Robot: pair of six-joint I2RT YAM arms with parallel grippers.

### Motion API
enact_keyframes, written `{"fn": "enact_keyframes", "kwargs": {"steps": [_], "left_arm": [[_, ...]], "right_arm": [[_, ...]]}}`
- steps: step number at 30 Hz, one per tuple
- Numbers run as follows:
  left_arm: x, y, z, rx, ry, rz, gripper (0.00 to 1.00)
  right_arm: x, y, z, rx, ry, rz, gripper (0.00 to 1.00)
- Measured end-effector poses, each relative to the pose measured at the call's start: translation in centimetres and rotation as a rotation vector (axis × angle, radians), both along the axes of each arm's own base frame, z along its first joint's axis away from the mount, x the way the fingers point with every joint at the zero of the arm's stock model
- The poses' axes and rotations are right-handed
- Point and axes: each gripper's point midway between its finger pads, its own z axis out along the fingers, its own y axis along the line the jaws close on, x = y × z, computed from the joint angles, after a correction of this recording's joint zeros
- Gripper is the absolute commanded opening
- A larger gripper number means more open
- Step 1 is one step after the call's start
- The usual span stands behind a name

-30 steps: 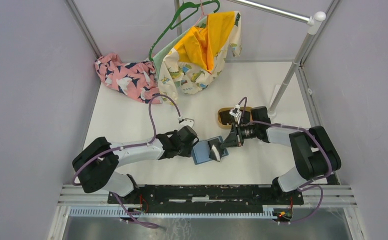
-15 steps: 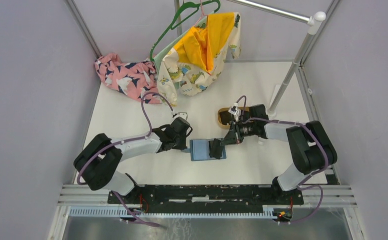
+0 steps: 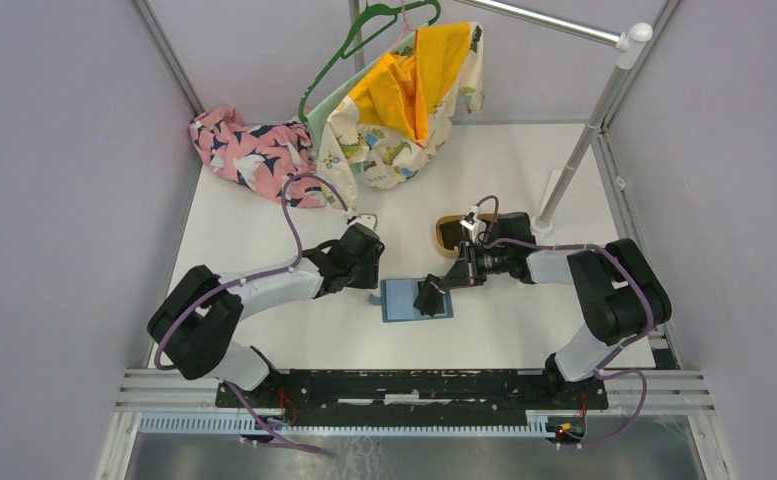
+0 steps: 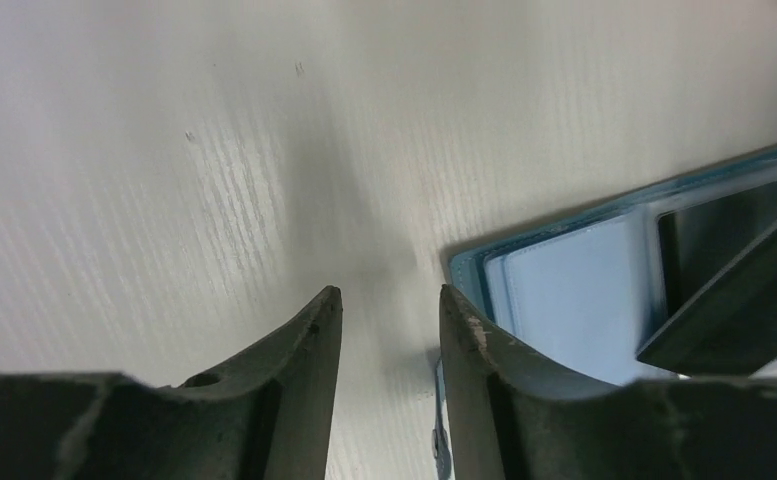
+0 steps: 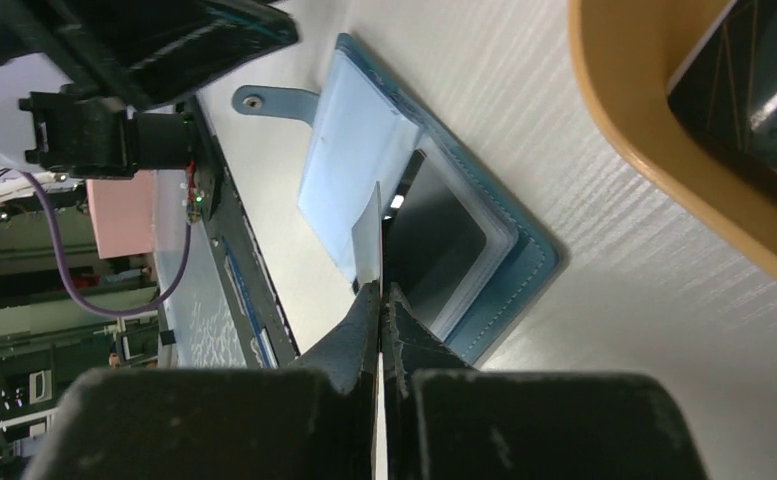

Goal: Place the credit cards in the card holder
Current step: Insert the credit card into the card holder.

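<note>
The teal card holder [image 3: 404, 300] lies open and flat on the white table; it also shows in the left wrist view [image 4: 584, 300] and the right wrist view [image 5: 509, 265]. My right gripper [image 3: 431, 294] is shut on a thin credit card [image 5: 369, 235], held on edge over the holder's clear pockets; the card looks dark in the left wrist view [image 4: 744, 300]. A dark card [image 5: 439, 235] sits in a pocket. My left gripper [image 3: 369, 287] is open and empty just left of the holder, beside its snap tab [image 4: 439, 430]. More dark cards [image 5: 754, 90] lie in the tray.
An oval tan wooden tray [image 3: 444, 232] stands right behind the holder, under my right arm. Patterned clothes [image 3: 254, 155] and a hanger with a yellow garment [image 3: 404, 90] lie at the back. A clothes-rail pole [image 3: 574, 165] stands at the right.
My left gripper has let go of the holder's left edge and drawn back. The holder now lies flat. My right gripper has brought the card lower over the pockets.
</note>
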Motion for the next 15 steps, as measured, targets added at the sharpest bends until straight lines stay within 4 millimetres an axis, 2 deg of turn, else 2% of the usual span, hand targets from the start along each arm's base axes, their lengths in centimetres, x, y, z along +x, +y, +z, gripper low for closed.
{"fn": "enact_keyframes", "kwargs": {"steps": [4, 6, 8, 11, 15], "left_arm": [[0.3, -0.5, 2.8, -0.063, -0.057, -0.006, 0.57], [0.3, -1.0, 4.4, -0.111, -0.088, -0.018, 0.57], [0.2, -1.2, 5.2, -0.141, -0.101, -0.028, 0.57], [-0.2, -1.5, 5.0, -0.160, -0.093, -0.045, 0.57], [-1.4, -1.1, 3.0, -0.142, -0.037, -0.062, 0.57]], "right_arm": [[-0.1, 0.0, -1.0, -0.059, 0.020, -0.022, 0.00], [-0.1, 0.0, -1.3, -0.082, 0.026, -0.029, 0.00], [-0.1, 0.0, -1.6, -0.100, 0.028, -0.035, 0.00], [-0.2, 0.3, -1.7, -0.114, 0.029, -0.027, 0.00], [-0.4, 0.9, -1.8, -0.126, 0.027, -0.009, 0.00]]}}
